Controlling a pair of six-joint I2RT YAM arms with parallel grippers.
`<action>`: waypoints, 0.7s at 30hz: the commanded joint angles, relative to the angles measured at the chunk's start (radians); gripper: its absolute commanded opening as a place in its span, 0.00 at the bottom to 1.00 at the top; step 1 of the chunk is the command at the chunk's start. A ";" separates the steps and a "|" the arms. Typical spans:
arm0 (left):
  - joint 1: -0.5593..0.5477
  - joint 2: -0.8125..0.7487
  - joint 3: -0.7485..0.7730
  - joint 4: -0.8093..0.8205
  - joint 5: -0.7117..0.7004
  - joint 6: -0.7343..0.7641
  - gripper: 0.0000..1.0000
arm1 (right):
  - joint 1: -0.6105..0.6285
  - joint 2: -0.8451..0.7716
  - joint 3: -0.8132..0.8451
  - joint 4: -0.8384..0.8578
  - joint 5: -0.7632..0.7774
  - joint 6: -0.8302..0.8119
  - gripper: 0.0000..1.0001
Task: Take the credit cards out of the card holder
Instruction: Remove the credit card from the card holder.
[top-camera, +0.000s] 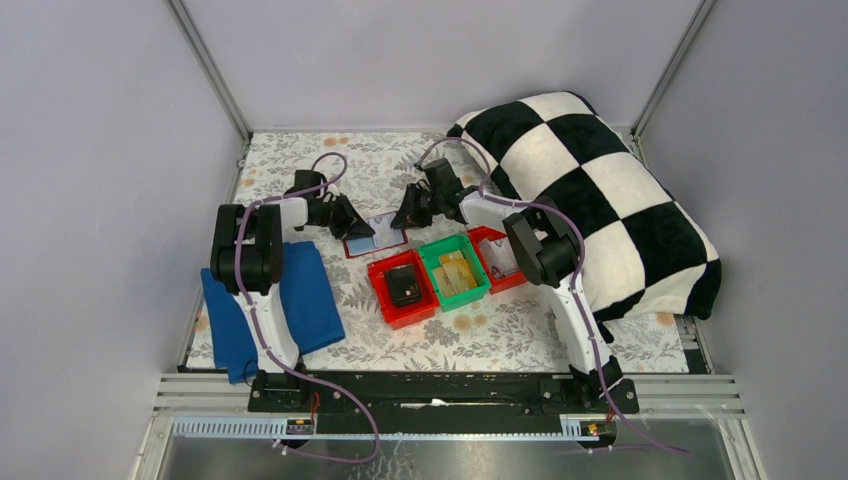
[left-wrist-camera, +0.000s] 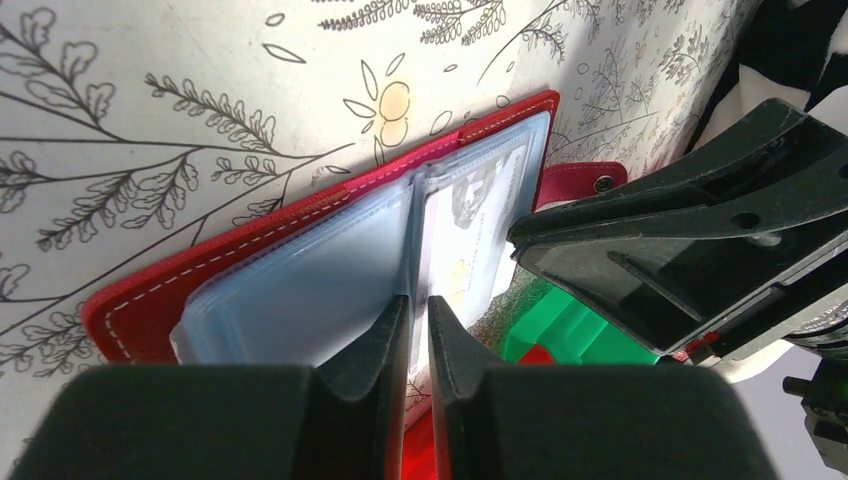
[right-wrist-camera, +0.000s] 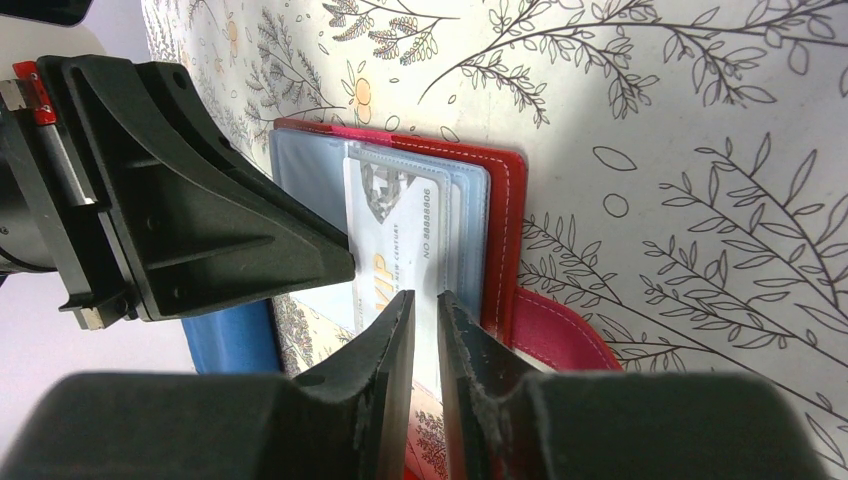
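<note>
Surface: floral-print table (top-camera: 300, 170) between plain grey walls; two arms reach in to its middle.
Holder: one holder (right-wrist-camera: 505, 220), dark red, lies open and flat on the table just beyond the bins, between the two grippers. Its pale blue sleeves face up.
Tab: one red strap tab (right-wrist-camera: 555, 330) sticks out from the holder's edge, flat on the table.
Card: one card (right-wrist-camera: 395, 230) shows plainly, white with print, lying among the sleeves with one end toward the right gripper. The cloudy sleeves do not let me count any more.
Left gripper: the left gripper (left-wrist-camera: 418, 305) has its fingers almost together at the holder's middle fold. A sleeve edge runs into the slit, but I cannot tell whether it is pinched.
Right gripper: the right gripper (right-wrist-camera: 427, 300) is clamped on the card's near end, fingers a thin slit apart.
Bins: three in a row, red bin (top-camera: 377, 285), green bin (top-camera: 430, 268), second red bin (top-camera: 485, 236).
Contents: one black box (top-camera: 403, 284) in the first red bin; yellow-tan pieces (top-camera: 455, 275) in the green; the third is half hidden by the right arm.
Cloth: one blue cloth (top-camera: 305, 295), left, beside the left arm.
Pillow: one checked pillow (top-camera: 590, 190), black and white, right rear.
</note>
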 joint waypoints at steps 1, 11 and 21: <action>0.009 -0.041 -0.009 0.029 0.002 0.006 0.13 | 0.004 0.026 0.004 -0.036 0.013 -0.023 0.22; 0.009 -0.042 -0.010 0.043 0.014 0.001 0.00 | 0.003 0.028 0.007 -0.036 0.012 -0.020 0.22; 0.009 -0.060 -0.022 0.042 0.011 0.009 0.00 | 0.002 0.024 -0.003 -0.035 0.016 -0.023 0.22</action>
